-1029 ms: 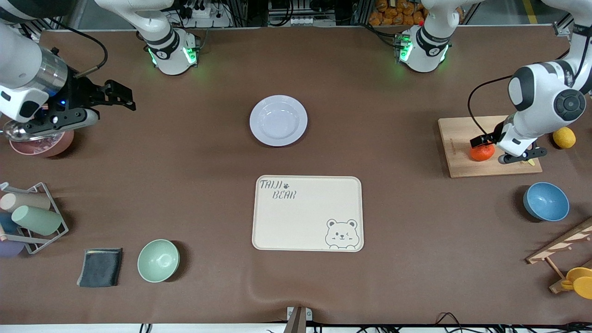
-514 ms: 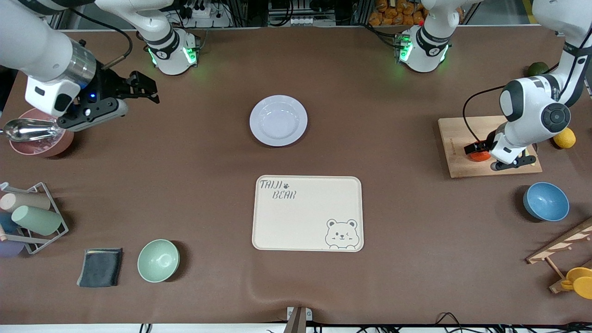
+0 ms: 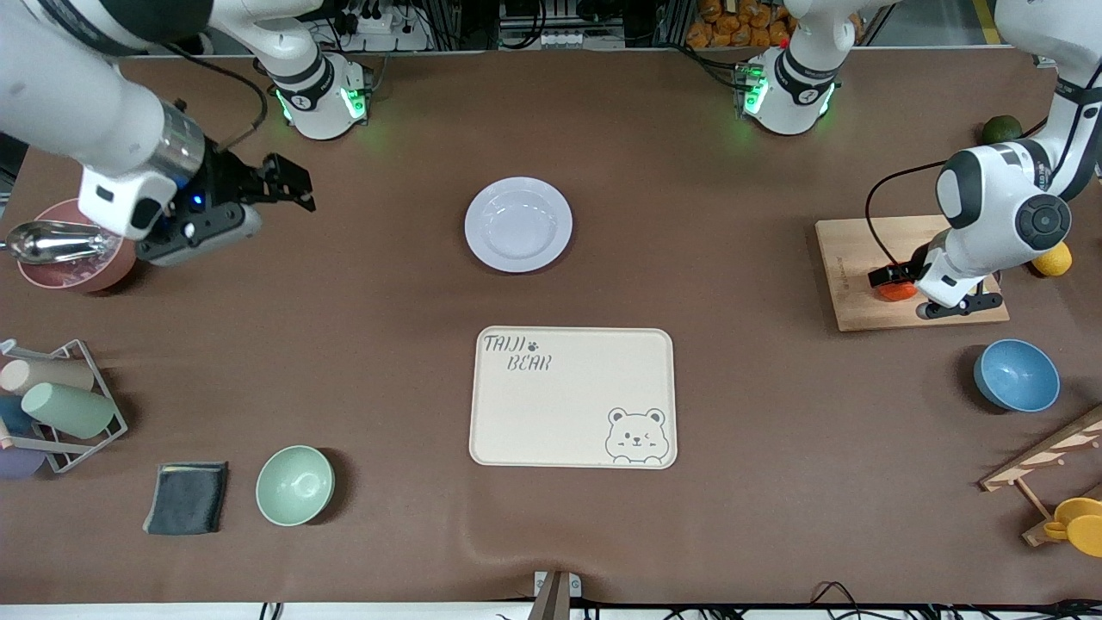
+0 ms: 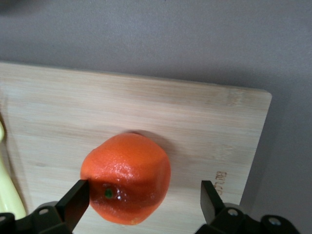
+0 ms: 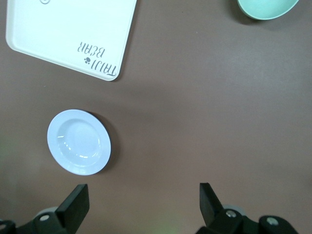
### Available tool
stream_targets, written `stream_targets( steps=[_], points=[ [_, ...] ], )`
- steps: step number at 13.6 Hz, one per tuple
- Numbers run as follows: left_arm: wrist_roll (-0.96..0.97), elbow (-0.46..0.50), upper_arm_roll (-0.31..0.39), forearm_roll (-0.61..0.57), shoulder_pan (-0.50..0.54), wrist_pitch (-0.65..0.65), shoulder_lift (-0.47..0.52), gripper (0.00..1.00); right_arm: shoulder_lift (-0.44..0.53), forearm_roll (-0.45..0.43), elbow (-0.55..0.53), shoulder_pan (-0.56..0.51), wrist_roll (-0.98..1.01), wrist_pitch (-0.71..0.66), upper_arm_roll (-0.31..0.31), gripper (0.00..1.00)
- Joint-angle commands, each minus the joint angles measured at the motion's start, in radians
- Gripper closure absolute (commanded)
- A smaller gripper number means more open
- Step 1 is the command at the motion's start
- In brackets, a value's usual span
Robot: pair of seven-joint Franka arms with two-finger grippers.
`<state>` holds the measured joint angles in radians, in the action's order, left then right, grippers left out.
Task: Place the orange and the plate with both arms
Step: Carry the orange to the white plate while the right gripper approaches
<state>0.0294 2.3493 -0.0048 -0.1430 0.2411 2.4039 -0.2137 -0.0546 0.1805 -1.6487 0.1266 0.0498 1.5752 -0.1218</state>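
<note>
I see the orange (image 4: 126, 178) sitting on the wooden board (image 4: 204, 122) at the left arm's end of the table. It is round with no long axis to speak of; its small green stem spot faces up toward the wrist camera, a bit off centre. The left gripper (image 4: 141, 197) is down around it with its fingers (image 4: 75, 200) spread wide: one fingertip is just beside the fruit, the other stands apart from it with bare board between. So that hand is released, straddling the orange without squeezing it. In the front view the orange (image 3: 897, 290) shows only as a sliver under the left gripper (image 3: 925, 293), near the middle of the board (image 3: 848, 258). There is a small burned-in mark near one board edge, too faint for me to read.

The plate (image 3: 518, 224) lies flat and upright on the bare table near its middle, farther from the camera than the cream tray (image 3: 572, 397), and well apart from it. The tray reads "TAIJI BEAR" with a paw print, and a winking bear face sits in one corner.

The right gripper (image 3: 288, 182) hangs in the air over bare table toward the right arm's end, beside a pink bowl (image 3: 65, 271) holding a metal spoon (image 3: 47, 241). Its fingers (image 5: 73, 204) are spread and hold nothing; the plate (image 5: 79, 141) lies well apart from them.
</note>
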Motion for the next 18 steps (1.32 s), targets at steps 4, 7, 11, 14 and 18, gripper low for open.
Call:
stream_targets(
  steps=[4, 7, 11, 14, 18],
  points=[
    [-0.012, -0.019, -0.004, -0.052, 0.021, -0.019, -0.018, 0.0, -0.177, 0.143, 0.01, 0.037, -0.002, 0.078, 0.007, 0.0],
    [-0.012, -0.028, -0.003, -0.066, 0.03, -0.017, -0.061, 0.0, -0.228, 0.215, 0.009, 0.07, -0.002, 0.083, 0.007, 0.0],
    [-0.012, -0.061, -0.004, -0.104, 0.043, -0.019, -0.096, 0.08, -0.243, 0.229, 0.001, 0.093, -0.008, 0.083, 0.008, 0.0],
    [-0.02, -0.068, -0.012, -0.106, 0.037, -0.019, -0.087, 0.75, -0.266, 0.237, 0.001, 0.091, -0.008, 0.091, 0.007, 0.0],
    [-0.037, -0.134, -0.114, -0.092, 0.03, -0.116, -0.038, 0.91, -0.292, 0.272, 0.001, 0.096, -0.008, 0.176, 0.007, 0.0]
  ],
)
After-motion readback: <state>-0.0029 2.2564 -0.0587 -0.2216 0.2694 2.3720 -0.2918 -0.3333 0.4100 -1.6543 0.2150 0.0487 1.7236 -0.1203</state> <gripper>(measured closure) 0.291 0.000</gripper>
